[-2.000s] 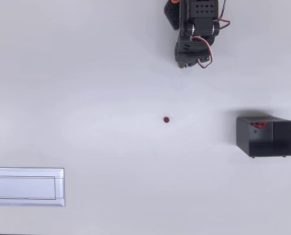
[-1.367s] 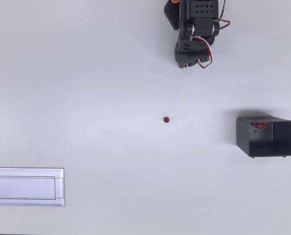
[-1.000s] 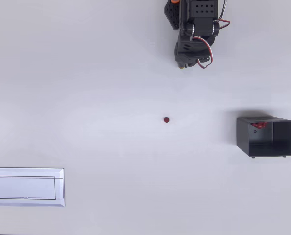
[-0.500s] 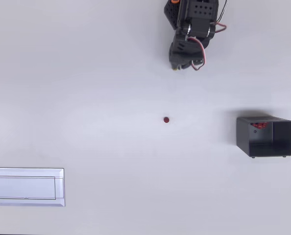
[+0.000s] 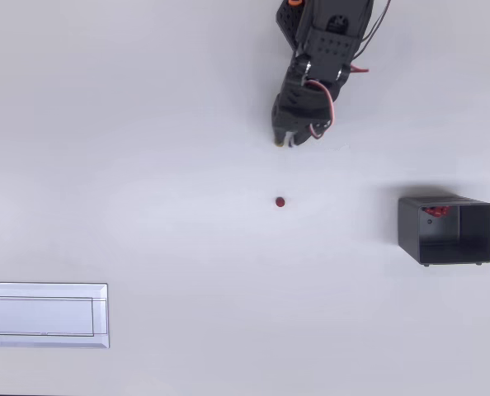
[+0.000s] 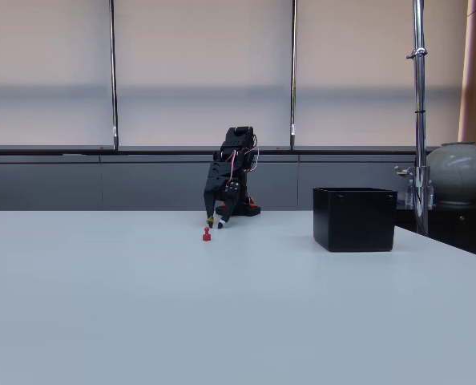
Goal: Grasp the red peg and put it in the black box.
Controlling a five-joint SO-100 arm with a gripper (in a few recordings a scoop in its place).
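Observation:
The red peg [image 5: 280, 202] stands upright on the white table, a round dot from overhead and a tiny red pin [image 6: 207, 234] in the fixed view. My black gripper [image 5: 284, 141] hangs above the table a short way behind the peg, its fingertips [image 6: 210, 223] slightly apart and holding nothing. The black box [image 5: 445, 231] sits far to the right of the peg, with something small and red against its inner wall; from the front the box [image 6: 355, 218] shows only its dark sides.
A flat white tray [image 5: 45, 314] lies at the lower left of the overhead view. The arm's base [image 5: 327, 16] stands at the table's top edge. Bare white tabletop stretches between peg, box and tray.
The arm has swung down and leftward in the overhead view, bringing the gripper closer to the peg. The peg and box have not moved.

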